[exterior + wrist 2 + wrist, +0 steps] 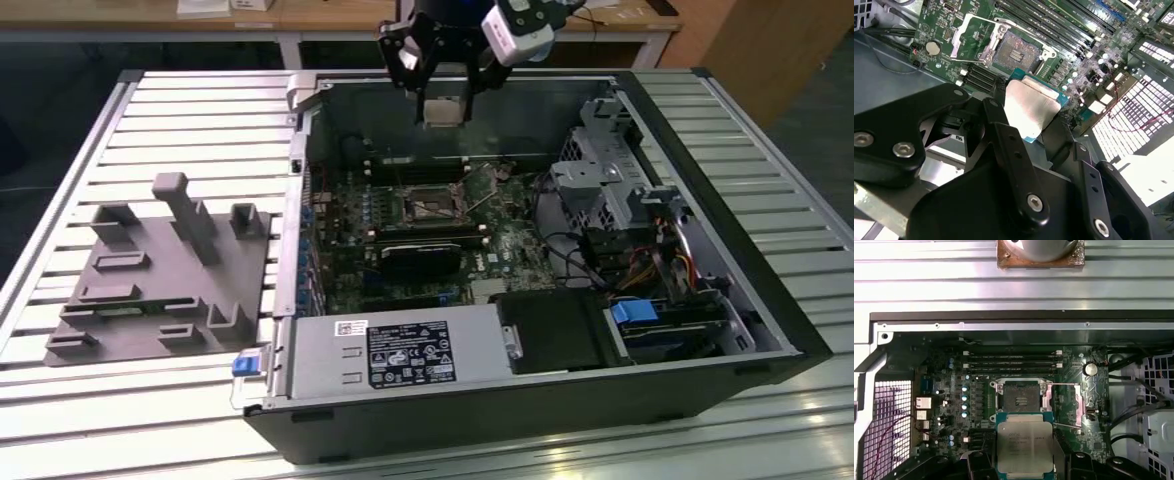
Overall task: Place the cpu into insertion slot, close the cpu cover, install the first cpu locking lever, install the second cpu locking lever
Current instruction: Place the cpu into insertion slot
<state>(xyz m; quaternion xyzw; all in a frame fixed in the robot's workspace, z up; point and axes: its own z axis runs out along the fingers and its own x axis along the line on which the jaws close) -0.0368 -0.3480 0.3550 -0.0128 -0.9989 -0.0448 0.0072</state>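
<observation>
Pinching the cpu (1025, 447) between fingers (1009, 145), raised clear of the bare insertion slot (1019, 396), cpu cover (960, 36) seemingly open (second wrist view)

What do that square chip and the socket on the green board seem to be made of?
The cpu: a silvery-grey metal top, matte with soft glare, on a thin green base, likely circuit board. The slot: bright silver rim, probably steel by its shine, around a dark centre, perhaps plastic.

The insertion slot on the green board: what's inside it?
Just its dark, bare centre. The insertion slot is empty and uncovered; the cpu hangs clear of it in the end effector.
</observation>
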